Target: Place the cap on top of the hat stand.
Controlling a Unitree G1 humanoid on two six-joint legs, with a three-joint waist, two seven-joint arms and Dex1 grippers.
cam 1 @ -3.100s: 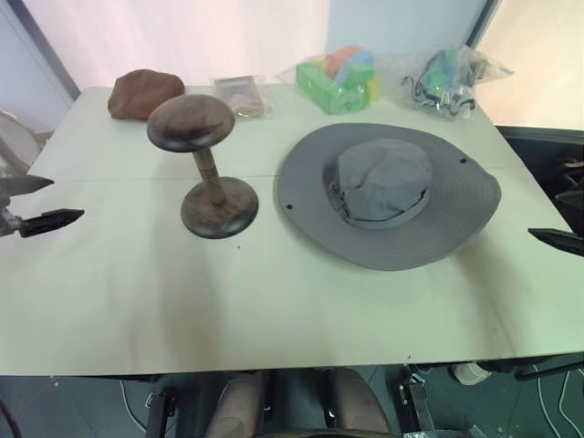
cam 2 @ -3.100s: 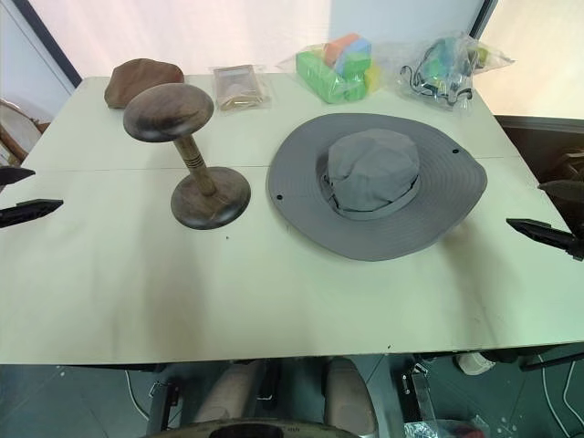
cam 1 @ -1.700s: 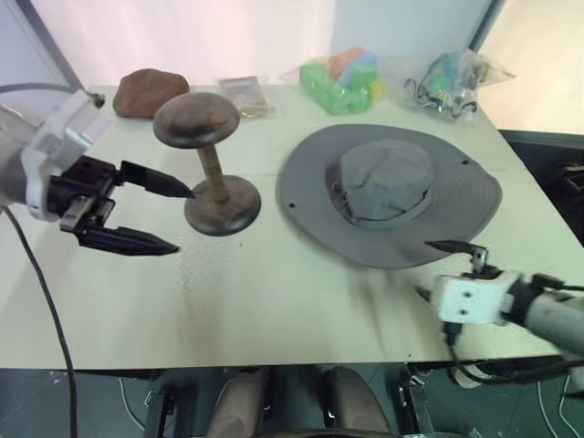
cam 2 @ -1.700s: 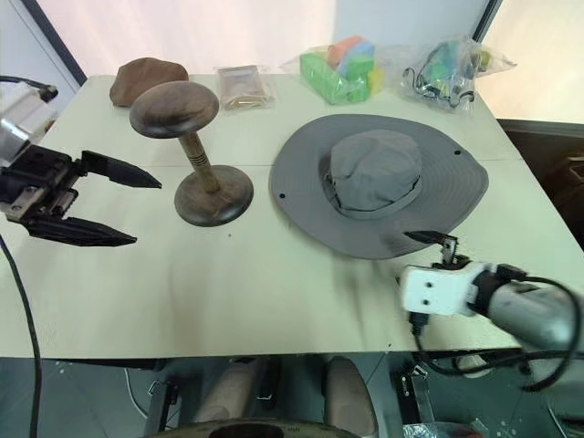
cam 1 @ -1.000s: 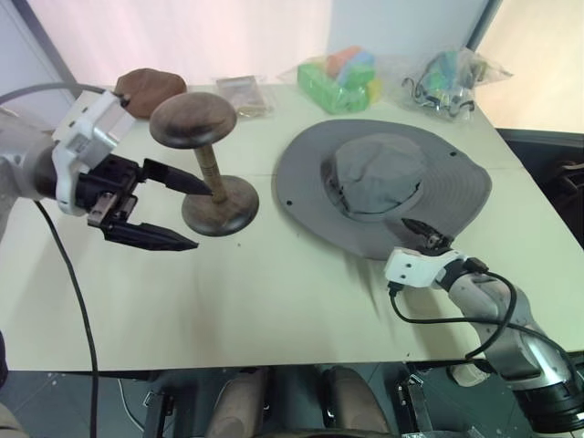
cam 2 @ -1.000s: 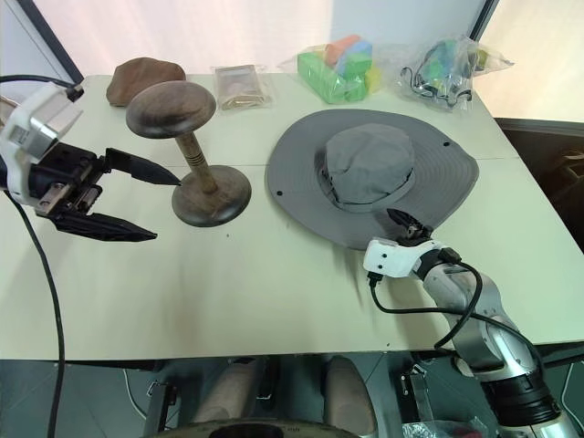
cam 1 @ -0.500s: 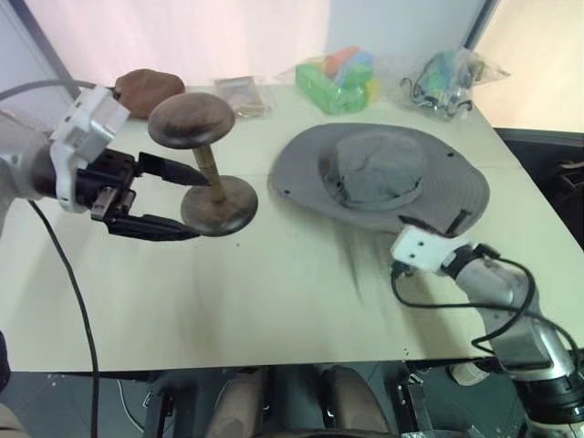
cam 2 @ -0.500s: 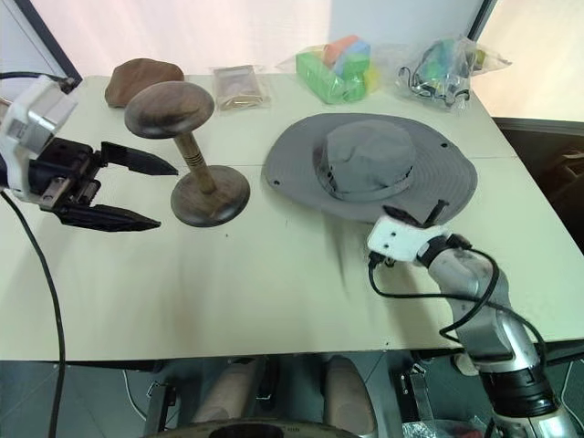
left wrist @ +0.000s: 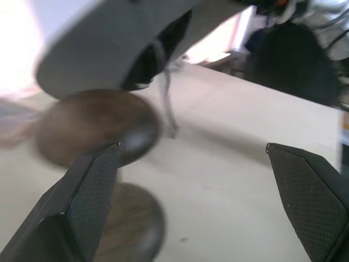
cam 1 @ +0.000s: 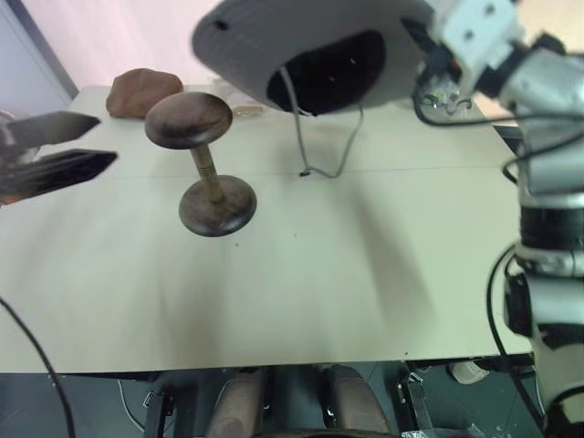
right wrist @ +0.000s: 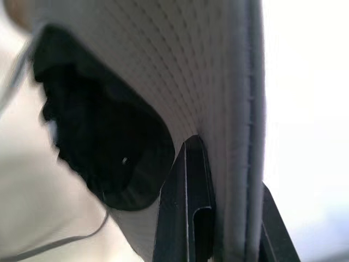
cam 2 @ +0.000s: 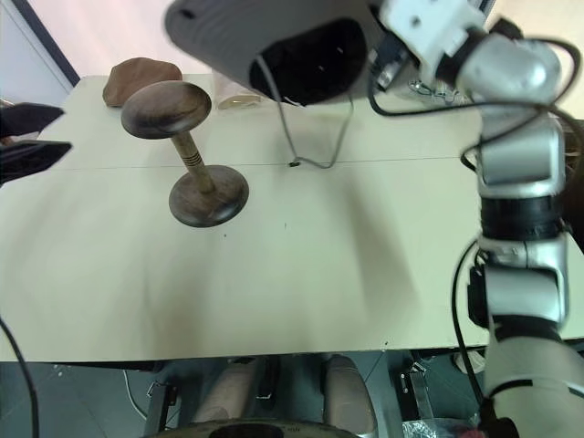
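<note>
Cap (cam 1: 301, 41) up in air at top centre of frame, brim pinched shut in right gripper (right wrist: 218, 218), chin cord dangling. Left gripper (left wrist: 191, 180) wide open, empty, at left edge near hat stand (cam 1: 203, 164) on table (cam 1: 365, 274). Next: centre crown opening over dome, lower level, mind cord.

table (cam 1: 365, 274) | on it: hat stand (cam 1: 205, 155), brown stone-like lump

Cropped and covered parts

Wide-brimmed grey fabric cap (cam 1: 274, 41) cut off by the top edge, crown unseen, covering most of the table's far clutter; black-fingered left gripper (cam 1: 64, 151) cropped at the left edge; dark brown wooden mushroom-shaped hat stand (left wrist: 95, 128) smeared by blur in the wrist view.
</note>
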